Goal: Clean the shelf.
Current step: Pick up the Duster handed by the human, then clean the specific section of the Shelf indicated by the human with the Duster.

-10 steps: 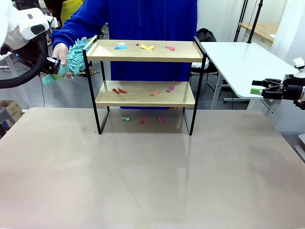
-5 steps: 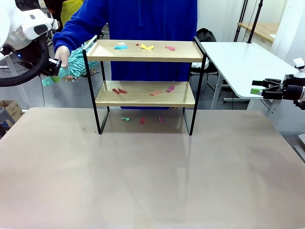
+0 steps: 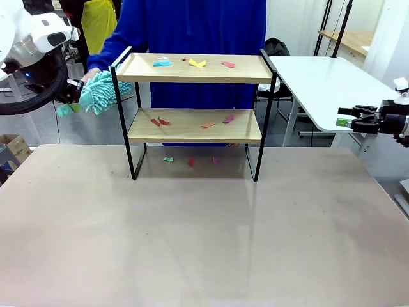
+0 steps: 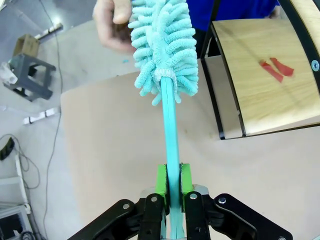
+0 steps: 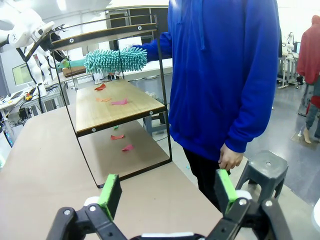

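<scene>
Front cam btwn my arms faces far across table (image 3: 192,243). L wrist cam close on duster (image 4: 165,50), R wrist farther off; all share shelf (image 3: 185,131).

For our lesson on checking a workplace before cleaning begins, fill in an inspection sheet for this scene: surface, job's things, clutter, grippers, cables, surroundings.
Surface: beige table top, carrying the shelf at its far side.
Job's things: two-tier light wood shelf with black metal frame, upright; teal fluffy duster beside its left end, a person's hand at the duster's head.
Clutter: coloured paper scraps on both shelf tiers and on the table beneath.
Grippers: left gripper, fingers shut on the duster's handle; right gripper open, holding nothing.
Cables: black cable loop on the left arm.
Surroundings: person in a blue hoodie behind the shelf; white side table; grey stool; cardboard box.
</scene>
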`<state>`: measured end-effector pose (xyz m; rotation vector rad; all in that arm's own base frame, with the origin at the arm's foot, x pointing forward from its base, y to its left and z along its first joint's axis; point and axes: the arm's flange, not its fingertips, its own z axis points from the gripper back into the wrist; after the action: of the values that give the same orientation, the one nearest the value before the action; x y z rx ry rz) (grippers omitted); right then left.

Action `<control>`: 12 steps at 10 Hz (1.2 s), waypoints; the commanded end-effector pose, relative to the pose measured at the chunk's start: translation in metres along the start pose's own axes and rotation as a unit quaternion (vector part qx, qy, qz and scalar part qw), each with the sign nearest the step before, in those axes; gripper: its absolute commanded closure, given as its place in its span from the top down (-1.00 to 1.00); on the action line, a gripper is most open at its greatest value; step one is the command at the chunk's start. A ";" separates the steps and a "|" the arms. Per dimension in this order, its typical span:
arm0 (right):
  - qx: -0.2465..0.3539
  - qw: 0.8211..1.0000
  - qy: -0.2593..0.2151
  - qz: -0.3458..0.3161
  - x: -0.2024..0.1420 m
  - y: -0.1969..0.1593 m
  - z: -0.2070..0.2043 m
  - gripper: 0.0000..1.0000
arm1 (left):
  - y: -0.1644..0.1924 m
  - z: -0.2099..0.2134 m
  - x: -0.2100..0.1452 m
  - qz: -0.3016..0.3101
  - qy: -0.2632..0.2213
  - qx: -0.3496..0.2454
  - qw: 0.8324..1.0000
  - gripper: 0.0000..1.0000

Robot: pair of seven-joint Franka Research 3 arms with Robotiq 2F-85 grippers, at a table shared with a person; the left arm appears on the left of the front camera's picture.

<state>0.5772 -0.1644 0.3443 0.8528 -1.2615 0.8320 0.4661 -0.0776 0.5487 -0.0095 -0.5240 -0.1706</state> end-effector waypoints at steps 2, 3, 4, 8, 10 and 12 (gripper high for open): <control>0.001 1.000 -0.001 0.007 0.002 0.002 -0.002 1.00 | 0.003 0.000 0.001 -0.010 -0.010 0.001 1.000 -1.00; 0.001 1.000 -0.001 0.007 0.002 0.002 -0.002 1.00 | 0.003 0.000 0.001 -0.010 -0.010 0.001 1.000 -1.00; 0.001 1.000 -0.001 0.007 0.002 0.002 -0.002 1.00 | 0.003 0.000 0.001 -0.010 -0.010 0.001 1.000 -1.00; 0.001 1.000 -0.001 0.007 0.002 0.002 -0.002 1.00 | 0.034 0.022 -0.021 -0.061 0.049 0.056 0.995 -0.74; 0.001 1.000 -0.001 0.007 0.002 0.002 -0.002 1.00 | 0.060 0.050 -0.047 -0.131 0.096 0.055 0.985 -0.74; 0.001 1.000 -0.001 0.007 0.002 0.002 -0.002 1.00 | 0.075 0.081 -0.067 -0.234 0.137 0.058 0.961 -0.74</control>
<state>0.5772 -0.1645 0.3442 0.8529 -1.2614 0.8317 0.3929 0.0069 0.5750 0.1949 -0.2598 -0.4726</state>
